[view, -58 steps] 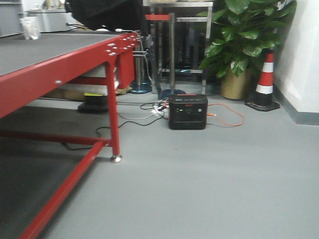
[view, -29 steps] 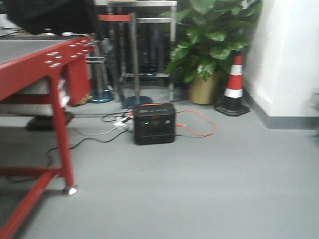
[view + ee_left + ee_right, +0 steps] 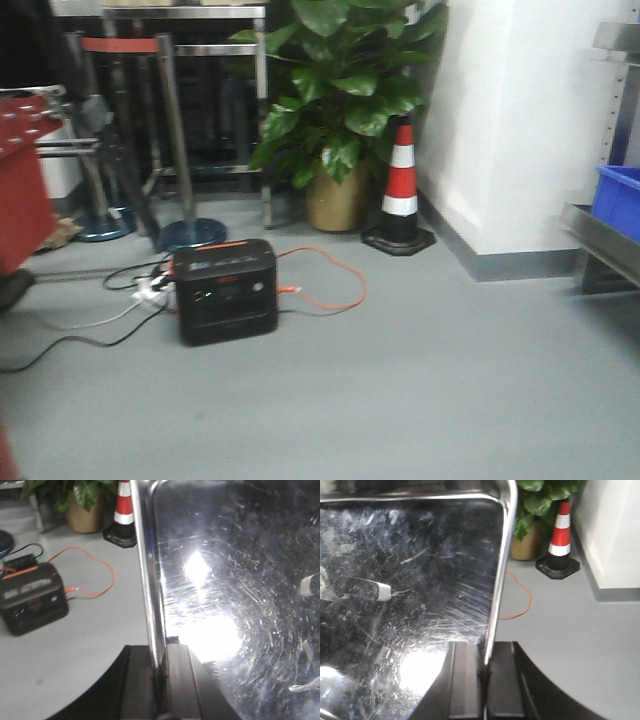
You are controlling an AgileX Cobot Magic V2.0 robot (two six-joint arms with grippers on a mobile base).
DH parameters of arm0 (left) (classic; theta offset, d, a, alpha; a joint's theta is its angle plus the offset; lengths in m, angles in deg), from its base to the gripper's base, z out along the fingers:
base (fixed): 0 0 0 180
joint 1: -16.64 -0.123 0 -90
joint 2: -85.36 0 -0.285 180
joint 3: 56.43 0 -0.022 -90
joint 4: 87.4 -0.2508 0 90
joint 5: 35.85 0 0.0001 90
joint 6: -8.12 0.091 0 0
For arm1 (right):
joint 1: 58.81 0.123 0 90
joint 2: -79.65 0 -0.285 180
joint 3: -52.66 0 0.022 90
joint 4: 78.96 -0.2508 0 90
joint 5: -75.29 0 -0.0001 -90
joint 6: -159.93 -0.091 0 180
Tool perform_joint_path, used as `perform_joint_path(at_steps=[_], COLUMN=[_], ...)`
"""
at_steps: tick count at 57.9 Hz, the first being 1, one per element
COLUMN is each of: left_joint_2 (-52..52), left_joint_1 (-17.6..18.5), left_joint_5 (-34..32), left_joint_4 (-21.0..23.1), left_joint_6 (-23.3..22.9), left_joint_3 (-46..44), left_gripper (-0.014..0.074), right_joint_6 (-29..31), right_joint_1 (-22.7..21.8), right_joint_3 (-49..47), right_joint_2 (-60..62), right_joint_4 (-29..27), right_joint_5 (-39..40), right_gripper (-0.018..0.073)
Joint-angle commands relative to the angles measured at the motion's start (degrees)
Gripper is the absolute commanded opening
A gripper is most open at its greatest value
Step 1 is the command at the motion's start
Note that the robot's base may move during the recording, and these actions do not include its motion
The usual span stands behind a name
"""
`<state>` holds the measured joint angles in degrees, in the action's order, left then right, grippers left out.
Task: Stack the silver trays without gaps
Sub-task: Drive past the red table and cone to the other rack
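Two-arm hold, silver tray (image 3: 225, 580) off the floor.
Tray on near side of cone (image 3: 124, 505); L gripper (image 3: 161, 655) & R gripper (image 3: 484, 652) each clamped on opp. side rims. Judged stiff, light, slick metal: hold by rim only, keep level.

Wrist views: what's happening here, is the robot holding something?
Both arms appear to hold one silver tray above the floor. The left gripper is shut on its left rim and the right gripper is shut on the opposite rim. No second tray or stack is in view, so stacking is not yet done. The front view faces grey floor with a black power station, a potted plant and a traffic cone. A blue bin shows at the right edge.
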<state>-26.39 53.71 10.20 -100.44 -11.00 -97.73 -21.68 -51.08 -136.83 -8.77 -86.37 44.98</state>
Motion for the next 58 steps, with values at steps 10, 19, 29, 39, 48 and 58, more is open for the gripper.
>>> perform_joint_path(at_steps=[10,19,29,39,48,58], left_joint_2=[0.8,0.8,0.8,0.8,0.8,0.8], left_joint_1=[0.5,0.5,0.2,0.2,0.2,0.2], left_joint_5=[-3.5,-3.6,-3.6,-3.6,-3.6,-3.6], left_joint_4=[0.8,0.8,0.8,0.8,0.8,0.8], left_joint_6=[0.5,0.5,0.5,0.5,0.5,0.5], left_joint_3=[-0.6,-0.6,-0.6,-0.6,-0.6,-0.6], left_gripper=[-0.0017,-0.0017,-0.0017,-0.0017,-0.0017,-0.0017], right_joint_6=[1.1,1.1,1.1,1.1,1.1,1.1], right_joint_1=[0.7,0.7,0.7,0.7,0.7,0.7], right_joint_3=[-0.6,-0.6,-0.6,-0.6,-0.6,-0.6], right_joint_2=[0.4,0.4,0.4,0.4,0.4,0.4], right_joint_4=[-1.5,-1.5,-1.5,-1.5,-1.5,-1.5], right_joint_5=[2.5,2.5,2.5,2.5,2.5,2.5], right_gripper=[-0.0080,-0.0080,-0.0080,-0.0080,-0.0080,-0.0080])
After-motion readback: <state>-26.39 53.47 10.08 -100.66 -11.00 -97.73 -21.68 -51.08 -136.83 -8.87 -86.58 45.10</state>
